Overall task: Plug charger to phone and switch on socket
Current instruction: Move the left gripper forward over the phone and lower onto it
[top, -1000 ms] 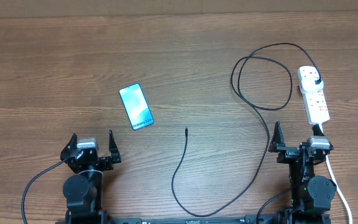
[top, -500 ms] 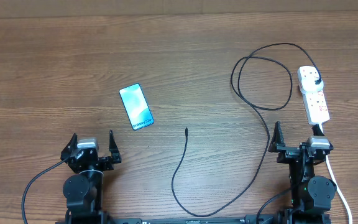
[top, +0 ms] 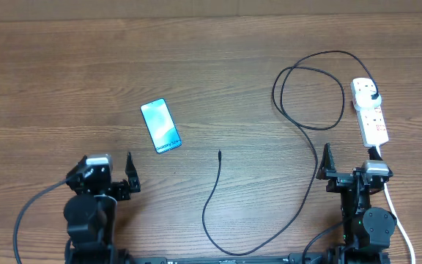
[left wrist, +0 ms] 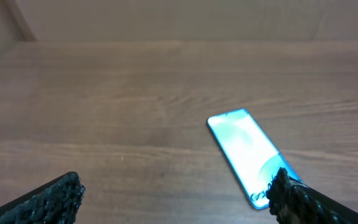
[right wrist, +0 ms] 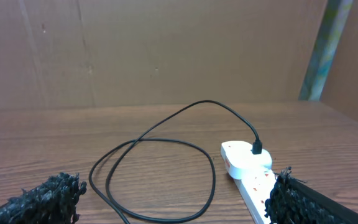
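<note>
The phone (top: 160, 126) lies flat left of centre, its cyan screen up; in the left wrist view the phone (left wrist: 250, 155) is ahead and to the right, partly behind my right fingertip. The charger (top: 209, 192), a thin black cable, has its free tip near the table's middle, loops at the right, and its plug (top: 372, 94) sits in the far end of the white socket (top: 370, 111). The right wrist view shows the socket (right wrist: 248, 172) and the cable loop (right wrist: 160, 144). My left gripper (top: 102, 167) and right gripper (top: 352, 160) are both open and hold nothing.
The socket's thick white cord (top: 398, 213) runs down past the right arm toward the table's front edge. Brown board walls (right wrist: 166, 50) stand behind the wooden table (top: 218, 66).
The left arm has shifted slightly to the left and turned a little at its base. The right arm, phone, cable and socket are where they were.
</note>
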`<move>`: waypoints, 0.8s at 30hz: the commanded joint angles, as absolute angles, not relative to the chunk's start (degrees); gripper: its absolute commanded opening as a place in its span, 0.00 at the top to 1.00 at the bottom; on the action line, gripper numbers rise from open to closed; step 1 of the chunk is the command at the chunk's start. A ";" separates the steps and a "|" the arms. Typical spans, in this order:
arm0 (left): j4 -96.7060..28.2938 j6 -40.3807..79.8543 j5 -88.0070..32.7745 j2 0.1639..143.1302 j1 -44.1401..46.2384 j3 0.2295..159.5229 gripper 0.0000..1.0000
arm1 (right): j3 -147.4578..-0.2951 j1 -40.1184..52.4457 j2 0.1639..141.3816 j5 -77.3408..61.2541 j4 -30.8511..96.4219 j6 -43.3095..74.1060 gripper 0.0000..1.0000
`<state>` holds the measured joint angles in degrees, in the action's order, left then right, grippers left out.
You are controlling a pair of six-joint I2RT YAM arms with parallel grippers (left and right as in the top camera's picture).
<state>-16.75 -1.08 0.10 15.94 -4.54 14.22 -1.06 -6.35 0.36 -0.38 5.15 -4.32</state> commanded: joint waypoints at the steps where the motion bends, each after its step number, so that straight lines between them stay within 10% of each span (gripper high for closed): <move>1: -16.99 -0.97 -2.02 20.43 -4.49 19.46 0.00 | -0.45 -6.11 0.23 0.36 4.82 -4.56 0.00; 24: -44.77 -5.76 -14.59 57.69 -4.49 56.21 0.00 | -0.45 -6.11 0.23 0.36 4.82 -4.58 0.00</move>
